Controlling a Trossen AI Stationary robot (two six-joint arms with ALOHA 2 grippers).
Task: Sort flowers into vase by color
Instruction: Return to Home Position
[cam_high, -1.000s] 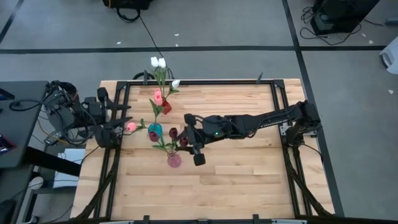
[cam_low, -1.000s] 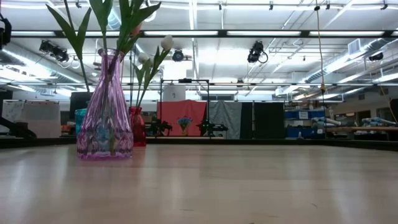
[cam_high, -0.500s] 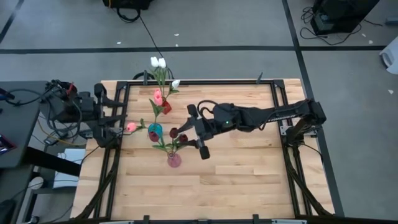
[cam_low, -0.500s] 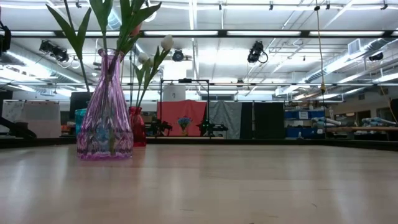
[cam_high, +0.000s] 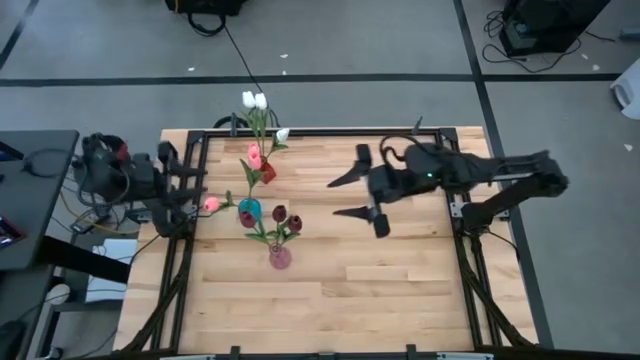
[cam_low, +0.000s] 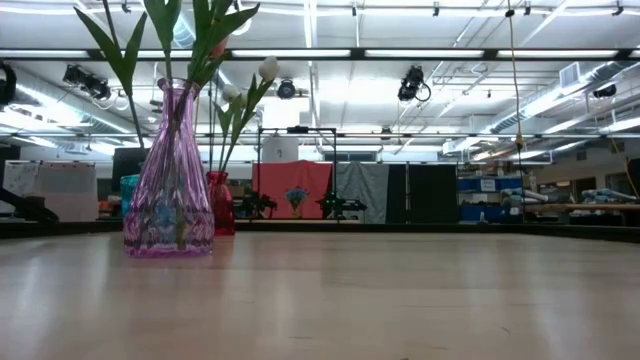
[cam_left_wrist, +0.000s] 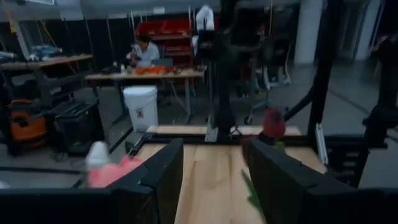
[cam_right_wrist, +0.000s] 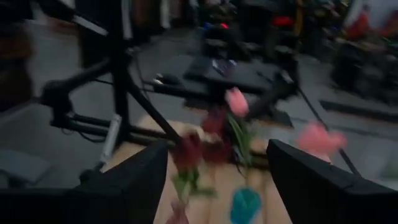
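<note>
Task looks all but done, we judge: no loose stems on table (cam_high: 400, 290). Sorted so far: white flowers (cam_high: 254, 100) in red vase (cam_high: 267, 173), dark red flowers (cam_high: 280, 213) in pink vase (cam_high: 280, 258), pink flower (cam_high: 211, 203) leaning out of teal vase (cam_high: 248, 210).

Doubtful: two other pink heads (cam_high: 254, 153) just beside red vase; we cannot tell which vase holds them.

Over table, well apart from vases: right gripper (cam_high: 335, 198), fingers spread wide, empty. At left table edge: left gripper (cam_left_wrist: 216, 147), fingers parted, nothing between.

Left to do: likely only parking arms.

Low view cuts off most heads; teal vase mostly hidden behind pink vase.

Three vases (cam_high: 280, 257), nine tulips (cam_high: 260, 100) in three colours.
</note>
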